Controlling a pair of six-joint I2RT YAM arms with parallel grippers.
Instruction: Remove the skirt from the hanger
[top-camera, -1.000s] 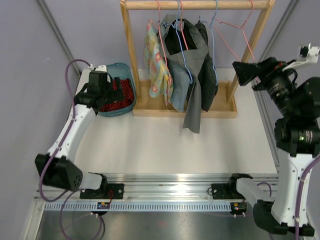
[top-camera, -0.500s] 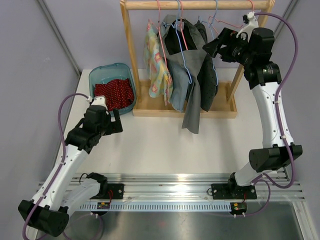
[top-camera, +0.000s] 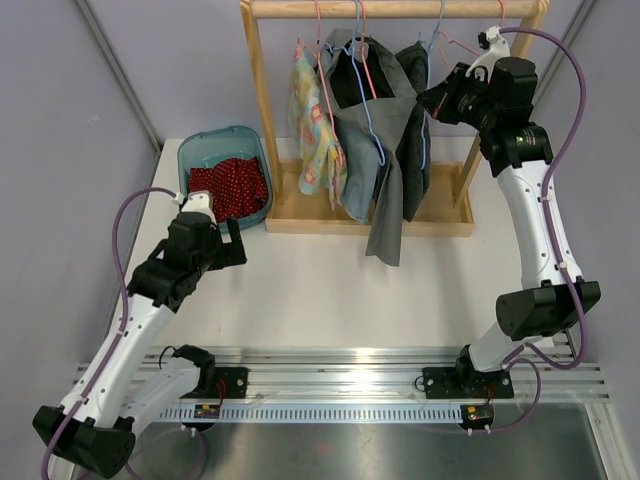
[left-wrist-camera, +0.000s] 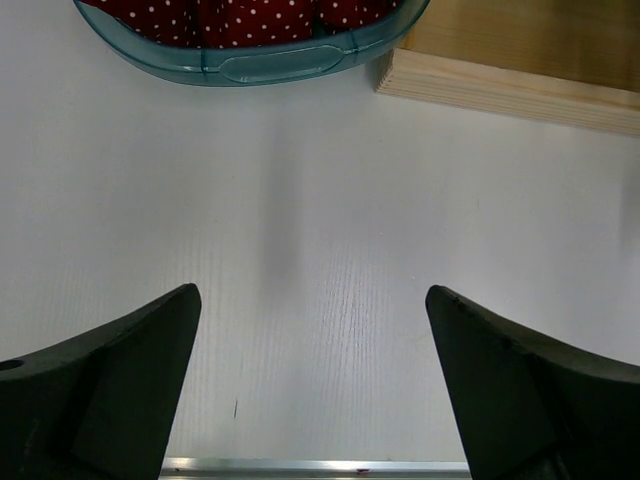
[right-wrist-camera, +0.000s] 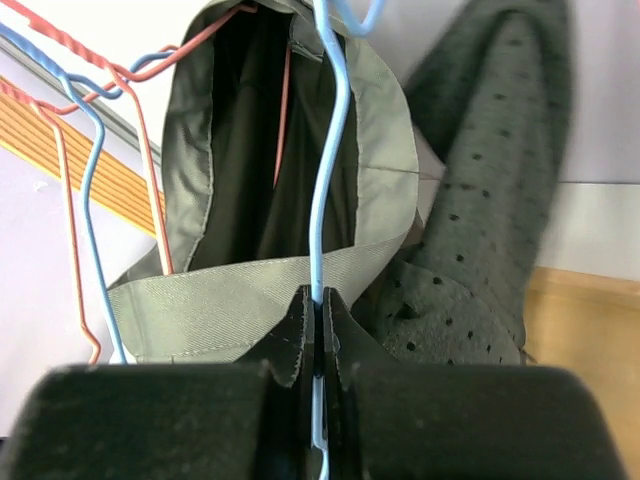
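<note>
the white tabletop (top-camera: 330, 290) is carrying everything; at its far side a wooden rack (top-camera: 258, 110) is standing, and several garments are hanging from its top bar; the right arm (top-camera: 535, 220) is reaching up and over to the right end of this bar, while the left arm (top-camera: 140, 320) is stretching low over the tabletop on the left side; a long grey-green garment (top-camera: 375, 140) is hanging in the middle of the rack, with a flowered cloth (top-camera: 312, 120) to its left; the dark dotted skirt (top-camera: 415, 150) is hanging just to the right of the grey-green garment, on a blue hanger (right-wrist-camera: 322, 180); a blue basin (top-camera: 195, 155) is lying left of the rack base, with a red dotted cloth (top-camera: 228, 188) inside it; the right tool (right-wrist-camera: 318, 330) is pinching the thin wire of the blue hanger, its fingers pressed together on it, just beside the skirt; the left tool (left-wrist-camera: 312, 295) is hovering over the bare tabletop near the basin, its fingers spread wide and holding nothing.
</note>
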